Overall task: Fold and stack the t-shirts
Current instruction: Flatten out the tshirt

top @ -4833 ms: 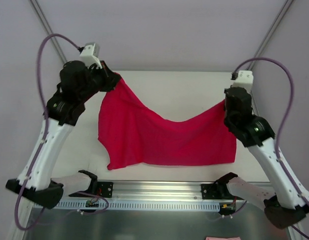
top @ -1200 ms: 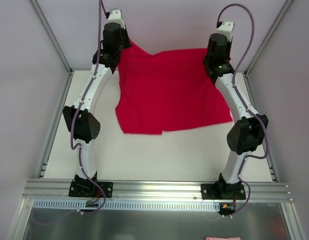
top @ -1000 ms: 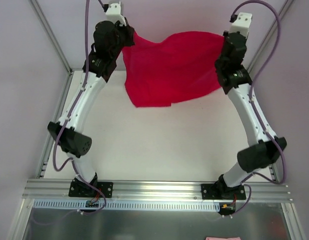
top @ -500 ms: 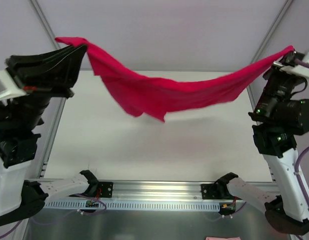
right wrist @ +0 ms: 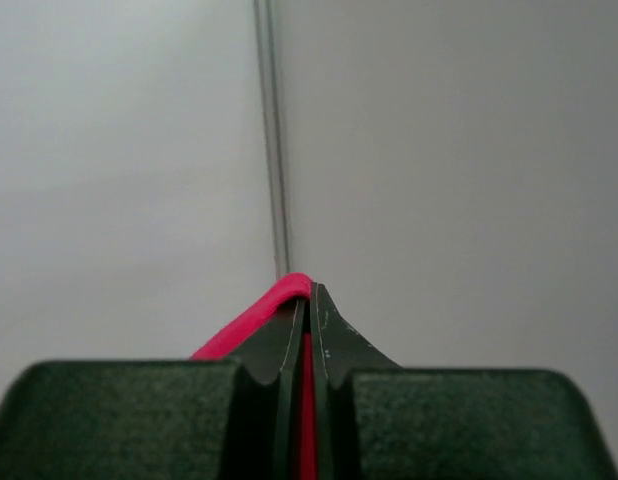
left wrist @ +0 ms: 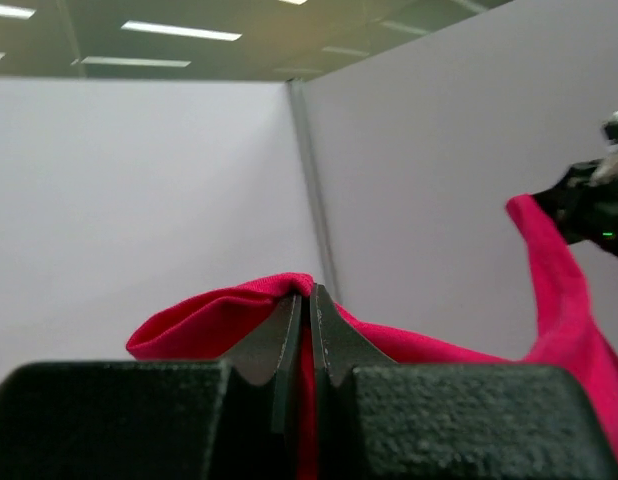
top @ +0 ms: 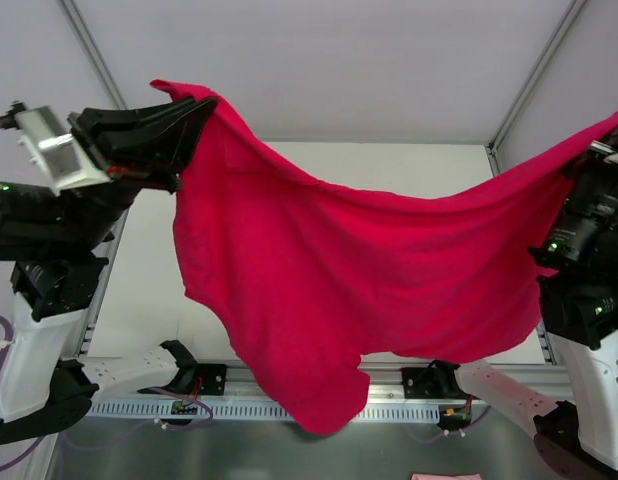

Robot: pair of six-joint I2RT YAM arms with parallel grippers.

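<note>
- The left gripper [left wrist: 310, 295] has its two black fingers pressed tight together on a pinch of the plain crimson-red short-sleeved t-shirt of soft thin fabric [top: 369, 270]. A fold of red bulges over the fingertips.
- The right gripper [right wrist: 309, 297] is clamped just as tightly on another edge of the same shirt, with a red ridge showing at its tips. Which parts of the shirt are pinched cannot be told.
- Outward from the two pinches, the shirt hangs in the air between the raised arms. It sags in the middle, and its lowest lobe droops in front of the near rail, above the flat white tabletop [top: 149, 270].
- The step in hand looks like spreading the shirt to lay it flat.
- To do it well, hold both pinches firm, level and well apart so the top edge runs taut.
- Then lower the hanging hem onto the table first and draw the rest down smoothly, without tugging hard enough for the thin cloth to slip.
</note>
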